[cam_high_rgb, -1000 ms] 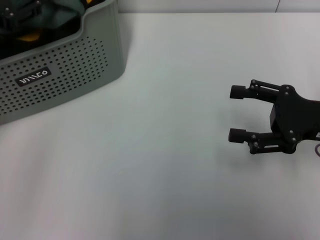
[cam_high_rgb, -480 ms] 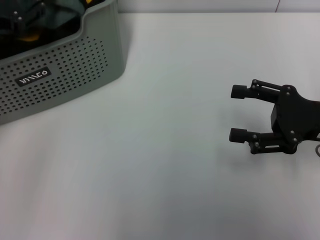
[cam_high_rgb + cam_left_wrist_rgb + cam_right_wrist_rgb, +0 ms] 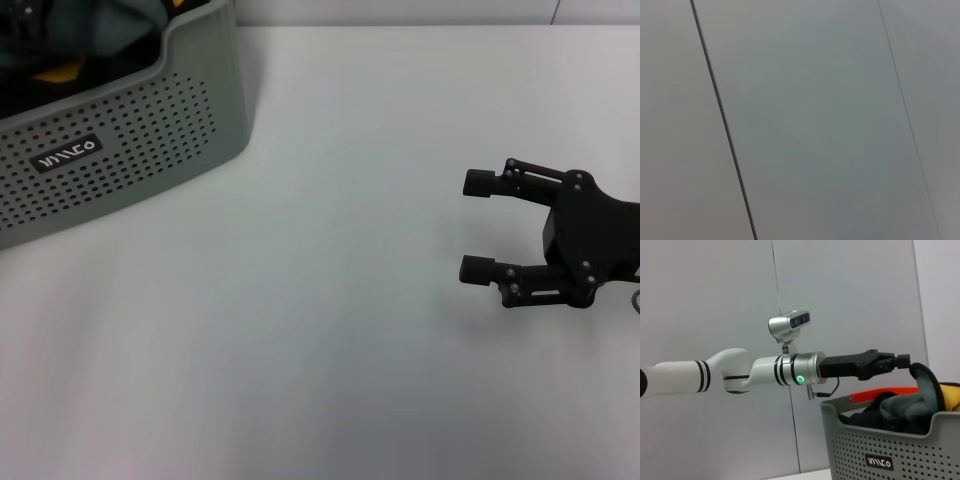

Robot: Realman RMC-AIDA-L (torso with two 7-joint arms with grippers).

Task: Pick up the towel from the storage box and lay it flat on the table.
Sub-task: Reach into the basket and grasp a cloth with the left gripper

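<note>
While the left gripper (image 3: 902, 361) pinches a fold of the towel (image 3: 920, 390) just above the storage box (image 3: 120, 150) at 10 o'clock, the right gripper (image 3: 478, 226) idles wide open at 3, so lifting it out and laying it on the table (image 3: 330, 330) is all left to do.

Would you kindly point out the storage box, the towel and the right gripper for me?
storage box (image 3: 120, 150): head view, on its perforated front wall.
towel (image 3: 920, 390): right wrist view, on the dark green fold lifted above the box rim.
right gripper (image 3: 478, 226): head view, midway between its two open fingertips.
</note>
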